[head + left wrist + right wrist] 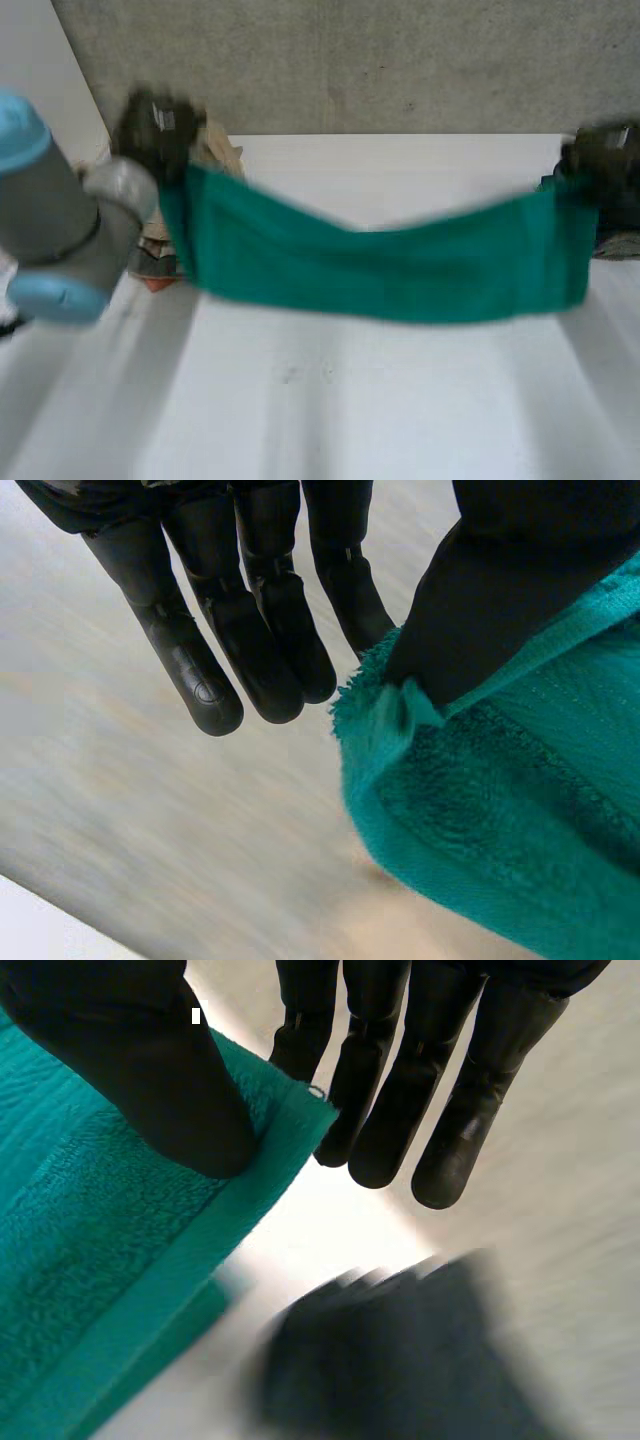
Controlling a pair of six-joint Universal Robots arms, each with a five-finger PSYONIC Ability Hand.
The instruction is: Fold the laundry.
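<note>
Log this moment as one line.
left hand: pinching green towel corner | right hand: pinching opposite corner | towel: stretched, sagging, above table

Across mid-table: teal terry towel (380, 265) strung as a sagging band between left hand (155, 130) and right hand (600, 160), each pinching an upper corner. It bars passage from near side to far side of the white table (340, 410). Cannot tell whether its lower edge touches the table.

Near half of the table, this side of the towel: bare, open. Far strip between towel and grey concrete wall (400, 60): bare, narrow.

Far left corner: heap of beige and orange cloth (218, 150), just behind the left hand. Grey left arm with light-blue caps (60, 220) crowds the left edge. Right edge: grey-brown lump (620, 245) below the right hand, too blurred to identify.
</note>
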